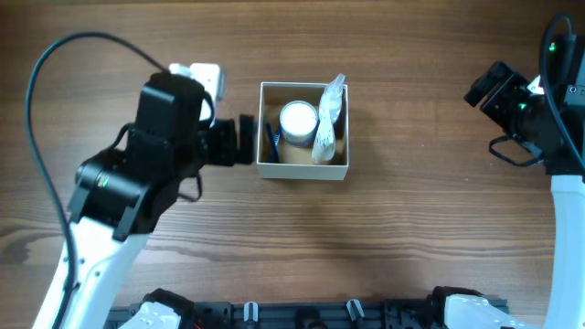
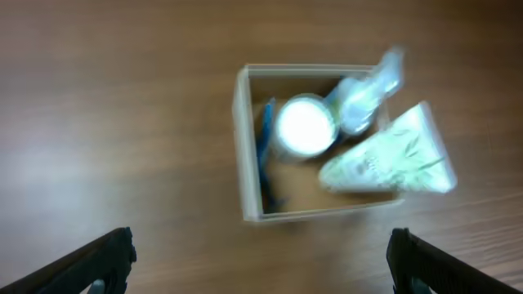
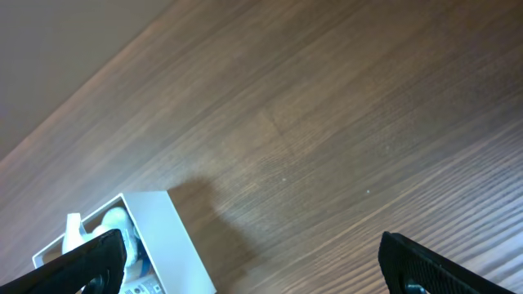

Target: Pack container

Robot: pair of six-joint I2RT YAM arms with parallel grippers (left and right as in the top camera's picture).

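The container, a square shallow box with white walls and a tan inside, stands on the wooden table at centre back. It holds a white-lidded jar, a pale tube leaning at its right side and a blue item at its left. My left gripper is open and empty, just left of the box. In the left wrist view the box wall, jar, tube and blue item lie ahead of the open jaws. My right gripper is open and empty, far right.
The right wrist view shows the box's white wall at lower left and bare wood between the open jaws. A white part sits behind the left arm. Black fixtures line the table's front edge.
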